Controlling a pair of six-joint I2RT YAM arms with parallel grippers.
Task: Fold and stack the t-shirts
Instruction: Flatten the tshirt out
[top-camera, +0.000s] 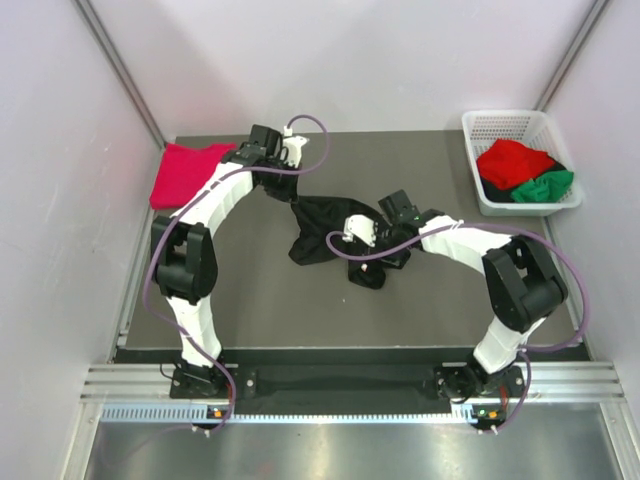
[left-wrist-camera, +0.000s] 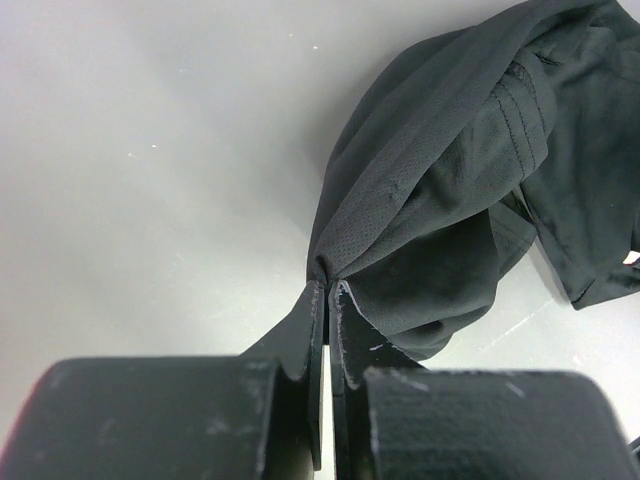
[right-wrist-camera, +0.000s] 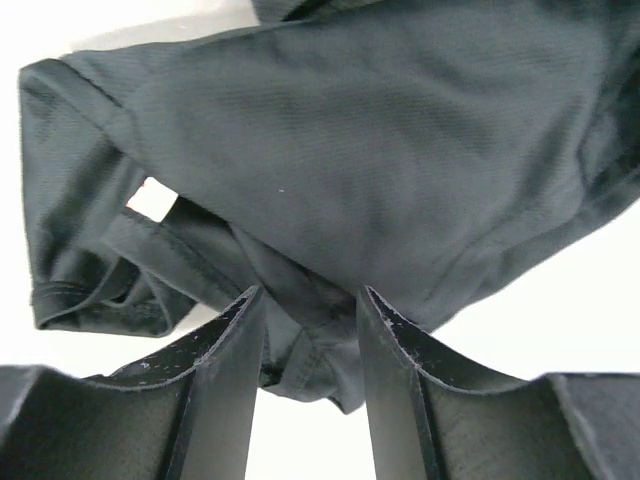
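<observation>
We judge the task to be at an early-to-middle stage. One crimson-pink t-shirt (top-camera: 185, 172) lies folded flat at the upper left of the table (top-camera: 250, 300) in the top view, and it looks like the start of the stack. The black t-shirt (left-wrist-camera: 450, 180) is in hand. It sits crumpled in the middle of the table, not yet spread or folded.

The left gripper (left-wrist-camera: 327, 290) has its fingers pressed together on a bunched edge of the black t-shirt, which fans out from the tips toward the upper right of the left wrist view. The right gripper (right-wrist-camera: 309, 300) stands with its fingers apart just above the same shirt. Cloth lies in the gap between them, but we see no pinch.

A red t-shirt (top-camera: 512, 160) and a green t-shirt (top-camera: 548, 186) wait unfolded in the white mesh basket (top-camera: 480, 125) at the upper right of the top view. So one shirt appears done, one is being worked on, and at least two are left.

We can read no brand, label or writing. A small pale patch shows left of centre in the right wrist view, and we cannot tell whether it is a tag or the table seen through a gap.
</observation>
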